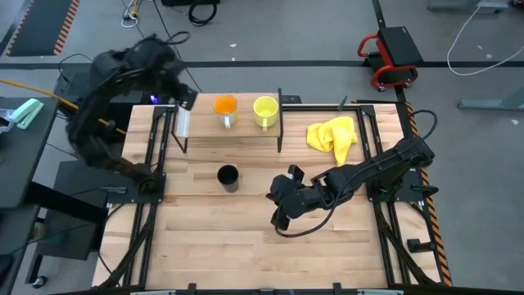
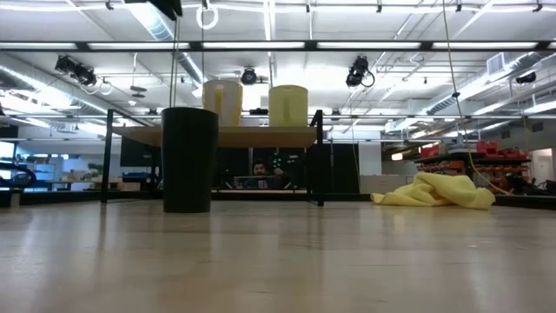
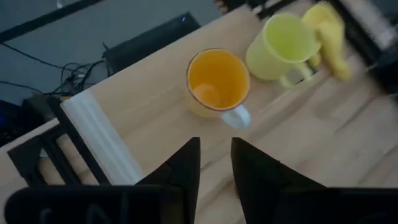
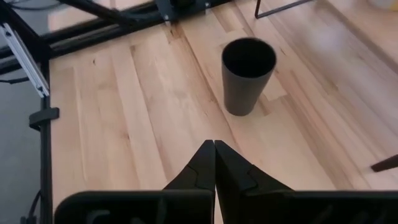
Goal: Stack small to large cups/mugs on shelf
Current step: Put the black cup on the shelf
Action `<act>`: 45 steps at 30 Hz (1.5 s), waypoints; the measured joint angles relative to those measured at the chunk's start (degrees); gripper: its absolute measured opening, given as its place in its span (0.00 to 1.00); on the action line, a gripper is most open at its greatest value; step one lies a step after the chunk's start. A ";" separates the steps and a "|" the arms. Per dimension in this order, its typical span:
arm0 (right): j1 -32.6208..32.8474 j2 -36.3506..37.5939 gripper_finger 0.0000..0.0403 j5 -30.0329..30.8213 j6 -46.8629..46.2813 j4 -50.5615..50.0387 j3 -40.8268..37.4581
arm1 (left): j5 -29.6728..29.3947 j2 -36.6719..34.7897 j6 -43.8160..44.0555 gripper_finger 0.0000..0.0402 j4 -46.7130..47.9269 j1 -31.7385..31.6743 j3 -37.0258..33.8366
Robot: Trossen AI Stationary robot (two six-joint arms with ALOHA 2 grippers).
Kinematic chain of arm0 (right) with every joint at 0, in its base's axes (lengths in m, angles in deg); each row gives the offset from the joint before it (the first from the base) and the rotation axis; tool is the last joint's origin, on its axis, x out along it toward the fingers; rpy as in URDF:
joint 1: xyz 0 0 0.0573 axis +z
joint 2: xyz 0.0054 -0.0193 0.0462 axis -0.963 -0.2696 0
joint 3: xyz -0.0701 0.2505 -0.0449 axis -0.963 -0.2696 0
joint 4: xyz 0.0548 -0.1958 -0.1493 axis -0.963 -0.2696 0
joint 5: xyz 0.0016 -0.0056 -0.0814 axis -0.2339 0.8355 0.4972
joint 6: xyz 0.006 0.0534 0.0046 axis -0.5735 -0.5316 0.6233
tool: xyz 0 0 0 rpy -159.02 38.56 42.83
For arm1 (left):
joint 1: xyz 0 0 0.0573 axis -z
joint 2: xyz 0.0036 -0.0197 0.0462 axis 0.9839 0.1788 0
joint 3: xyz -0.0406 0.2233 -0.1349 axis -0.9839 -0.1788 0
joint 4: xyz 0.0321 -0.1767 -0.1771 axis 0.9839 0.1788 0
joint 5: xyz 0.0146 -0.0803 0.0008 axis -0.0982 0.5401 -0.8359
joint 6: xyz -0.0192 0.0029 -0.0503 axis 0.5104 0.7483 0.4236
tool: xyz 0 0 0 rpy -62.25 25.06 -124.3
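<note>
An orange mug (image 1: 225,106) (image 3: 217,82) with a pale handle and a yellow mug (image 1: 264,109) (image 3: 281,46) stand upright side by side on the low wooden shelf (image 1: 205,129) (image 2: 261,136). The taller black cup (image 1: 228,176) (image 4: 247,74) (image 2: 189,159) stands on the tabletop in front of the shelf. My left gripper (image 3: 216,155) (image 1: 187,100) hovers above the shelf's left end, open, short of the orange mug. My right gripper (image 4: 214,149) (image 1: 277,205) is shut, high over the table to the right of the black cup, pointing at it.
A crumpled yellow cloth (image 1: 333,133) (image 2: 434,191) lies on the table right of the shelf. Thin black shelf posts (image 1: 281,123) stand at the board's ends. Black frame rails (image 1: 151,156) run along the table's sides. Bare wood lies near the front edge (image 1: 246,254).
</note>
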 joint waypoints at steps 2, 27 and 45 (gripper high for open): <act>-0.03 1.45 0.02 0.20 0.71 -0.36 0.00 | -0.08 -2.29 1.74 0.24 0.01 1.23 0.02; 3.47 17.58 0.02 6.87 -30.98 -42.23 -0.02 | -5.91 -20.95 20.29 0.22 -13.27 22.61 -40.61; 6.71 24.50 0.02 2.32 -37.60 -0.88 -33.59 | -3.24 -24.01 34.79 0.20 -28.82 32.75 -61.33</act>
